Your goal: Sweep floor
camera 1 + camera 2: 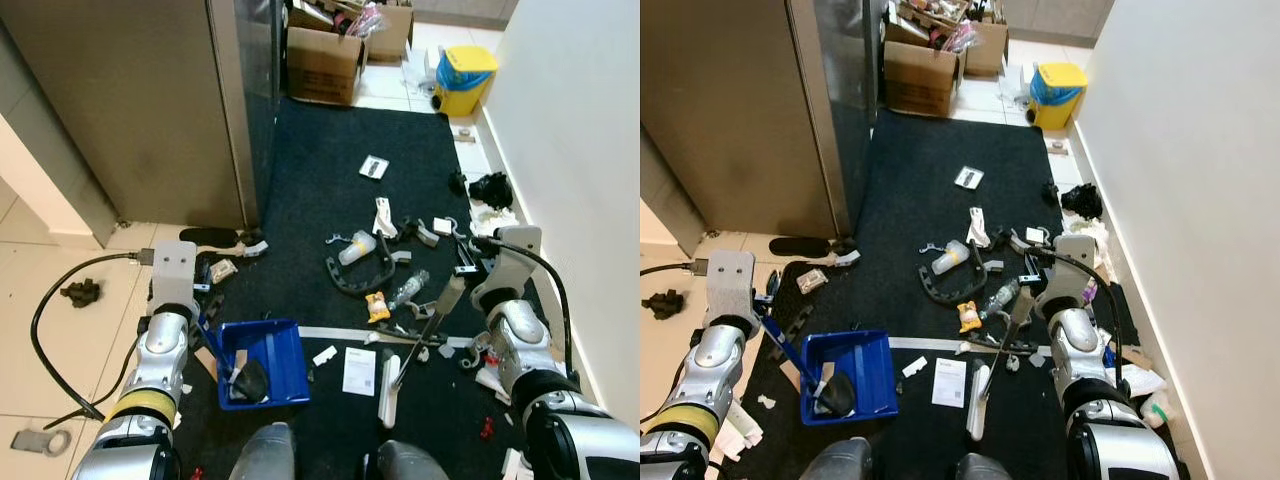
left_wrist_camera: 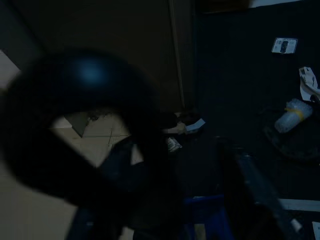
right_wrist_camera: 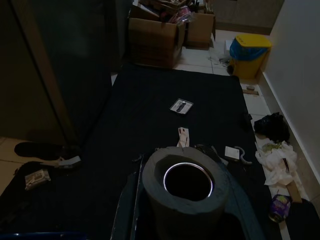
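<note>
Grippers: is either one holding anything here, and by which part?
The right gripper holds the broom by the top of its grey handle. The left gripper holds the blue dustpan by its blue handle.

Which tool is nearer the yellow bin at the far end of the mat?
The right. The right tool, gripping the broom handle, sits on the same side as the yellow bin. The left tool, holding the blue dustpan, is across the mat.
</note>
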`<state>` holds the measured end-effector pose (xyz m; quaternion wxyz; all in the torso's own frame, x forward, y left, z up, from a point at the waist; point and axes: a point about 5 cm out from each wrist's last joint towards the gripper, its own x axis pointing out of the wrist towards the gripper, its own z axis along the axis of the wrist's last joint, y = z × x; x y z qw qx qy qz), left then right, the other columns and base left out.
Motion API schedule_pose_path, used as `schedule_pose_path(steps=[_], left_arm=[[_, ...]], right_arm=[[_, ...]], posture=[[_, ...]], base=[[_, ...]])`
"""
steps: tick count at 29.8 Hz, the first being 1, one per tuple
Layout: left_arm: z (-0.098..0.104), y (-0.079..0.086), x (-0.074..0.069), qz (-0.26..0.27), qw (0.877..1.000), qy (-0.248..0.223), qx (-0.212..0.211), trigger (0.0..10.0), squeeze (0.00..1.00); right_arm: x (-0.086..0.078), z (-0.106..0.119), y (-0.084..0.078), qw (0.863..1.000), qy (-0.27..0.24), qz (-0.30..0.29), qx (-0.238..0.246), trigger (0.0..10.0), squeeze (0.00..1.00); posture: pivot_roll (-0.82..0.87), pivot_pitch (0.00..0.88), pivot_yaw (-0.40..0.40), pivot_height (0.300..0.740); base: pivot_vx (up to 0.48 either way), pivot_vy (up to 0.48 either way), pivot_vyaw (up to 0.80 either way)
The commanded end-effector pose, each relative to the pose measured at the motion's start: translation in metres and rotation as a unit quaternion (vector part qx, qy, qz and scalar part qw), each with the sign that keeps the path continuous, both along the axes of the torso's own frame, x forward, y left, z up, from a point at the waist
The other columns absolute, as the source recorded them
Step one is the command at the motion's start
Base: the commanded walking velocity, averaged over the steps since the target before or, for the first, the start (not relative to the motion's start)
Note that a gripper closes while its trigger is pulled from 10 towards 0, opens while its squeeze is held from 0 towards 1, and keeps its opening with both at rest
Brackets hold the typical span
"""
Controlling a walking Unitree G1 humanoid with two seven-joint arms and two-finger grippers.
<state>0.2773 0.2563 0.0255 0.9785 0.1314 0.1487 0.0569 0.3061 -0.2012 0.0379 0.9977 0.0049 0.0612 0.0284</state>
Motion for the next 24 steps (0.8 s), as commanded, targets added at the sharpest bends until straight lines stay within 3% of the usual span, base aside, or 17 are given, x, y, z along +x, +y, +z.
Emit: schedule_pose_path(steps=[1,15,24], left_arm=[[0.000,0.003,0.000,-0.012,1.000,0.007,0.010,0.0,0.00],[0.001,0.011,0.000,-0.025,0.999,0.019,0.026,0.0,0.00],[0.002,0.015,-0.002,0.001,1.000,0.002,0.010,0.0,0.00]], right_arm=[[-0.017,-0.024,-0.005,0.998,0.061,-0.018,0.003,10.0,0.00],[-0.027,-0.032,-0.004,0.997,0.065,-0.042,0.017,10.0,0.00],[-0.026,-0.031,-0.004,0.997,0.063,-0.040,0.016,10.0,0.00]], posture=[[0.15,0.038,-0.053,0.740],[0.17,0.052,0.010,0.740],[0.16,0.045,-0.017,0.740]], base=[[0.000,0.000,0.00],[0.000,0.000,0.00],[0.000,0.000,0.00]])
